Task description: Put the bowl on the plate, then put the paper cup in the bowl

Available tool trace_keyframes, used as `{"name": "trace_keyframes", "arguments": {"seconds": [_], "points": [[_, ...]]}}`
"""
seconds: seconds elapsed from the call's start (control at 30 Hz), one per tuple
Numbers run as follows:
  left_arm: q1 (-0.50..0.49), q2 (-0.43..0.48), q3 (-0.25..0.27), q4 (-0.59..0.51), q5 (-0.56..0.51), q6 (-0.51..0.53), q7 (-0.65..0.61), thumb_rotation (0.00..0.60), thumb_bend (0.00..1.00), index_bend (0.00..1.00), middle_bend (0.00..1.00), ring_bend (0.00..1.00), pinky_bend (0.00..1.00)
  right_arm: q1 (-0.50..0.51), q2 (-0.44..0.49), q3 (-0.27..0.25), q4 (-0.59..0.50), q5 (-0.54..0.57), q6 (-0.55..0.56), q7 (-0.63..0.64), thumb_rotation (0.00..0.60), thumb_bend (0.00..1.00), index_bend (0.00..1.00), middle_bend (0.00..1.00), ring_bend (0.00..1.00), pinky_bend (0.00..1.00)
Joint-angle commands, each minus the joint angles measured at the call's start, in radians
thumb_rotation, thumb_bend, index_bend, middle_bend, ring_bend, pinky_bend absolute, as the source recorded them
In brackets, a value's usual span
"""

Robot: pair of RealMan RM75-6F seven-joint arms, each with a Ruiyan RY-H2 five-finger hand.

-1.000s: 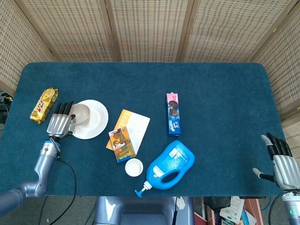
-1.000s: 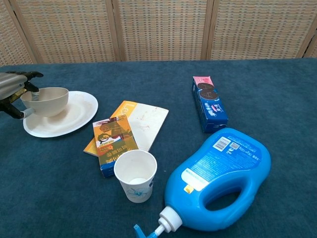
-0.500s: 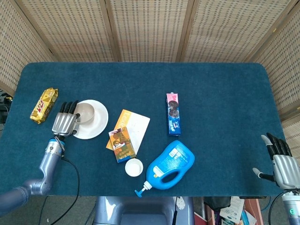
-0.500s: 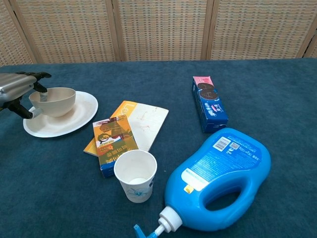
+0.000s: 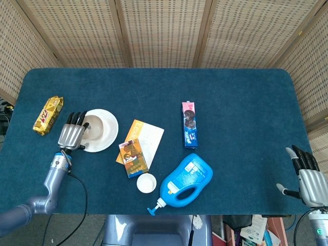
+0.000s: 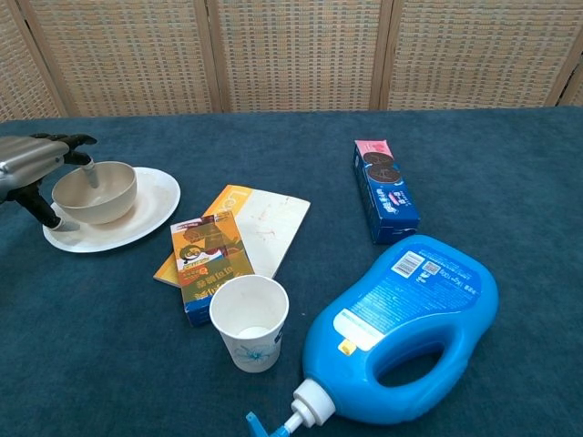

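Left hand (image 6: 32,162): at the far-left of the table, fingers hooked over the left rim of the bowl (image 6: 95,191), thumb below on the outside wall; it grips the bowl. Bowl: cream, upright, sitting on the left part of the plate (image 6: 150,211). Plate: white, flat on the blue table (image 6: 474,146).

Right hand (image 5: 309,179): at the near-right edge of the head view, off the table, fingers apart, holding nothing.

Paper cup (image 6: 250,322): white, upright, near centre, just near of the small snack box (image 6: 208,264). Snack box lies on an orange-and-white booklet (image 6: 260,228), right of the plate.

Blue detergent bottle (image 6: 405,328): on its side, right of the cup, pump nozzle pointing near-left. Cookie box (image 6: 384,191): beyond the bottle. Gold snack packet (image 5: 48,115): left of the plate.
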Motion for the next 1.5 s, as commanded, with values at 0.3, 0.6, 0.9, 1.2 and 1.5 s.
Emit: {"name": "trace_keyframes", "arguments": {"seconds": [0.3,0.6,0.9,1.2,1.5], "points": [[0.054,0.163,0.009,-0.222,0.103,0.124,-0.094,0.6,0.15,0.32,0.0,0.0,0.0,-0.003,0.006,0.0,-0.004,-0.002,0.005,0.007,0.6,0.14,0.0,0.0,0.0,0.0],[0.042,0.308,0.011,-0.472,0.255,0.196,-0.089,0.6,0.16,0.32,0.0,0.0,0.0,-0.005,0.005,-0.001,-0.011,-0.005,0.009,-0.006,0.6,0.14,0.0,0.0,0.0,0.0],[0.005,0.309,0.06,-0.607,0.356,0.161,-0.038,0.6,0.16,0.32,0.0,0.0,0.0,-0.01,0.008,0.006,-0.015,0.015,0.013,-0.009,0.6,0.14,0.0,0.0,0.0,0.0],[-0.029,0.243,0.1,-0.643,0.401,0.115,0.021,0.6,0.16,0.36,0.0,0.0,0.0,-0.017,0.012,0.016,-0.005,0.035,0.018,0.018,0.6,0.14,0.0,0.0,0.0,0.0],[-0.036,0.203,0.163,-0.658,0.435,0.071,0.069,0.6,0.16,0.39,0.0,0.0,0.0,-0.02,0.014,0.02,-0.003,0.037,0.021,0.031,0.6,0.14,0.0,0.0,0.0,0.0]]}}
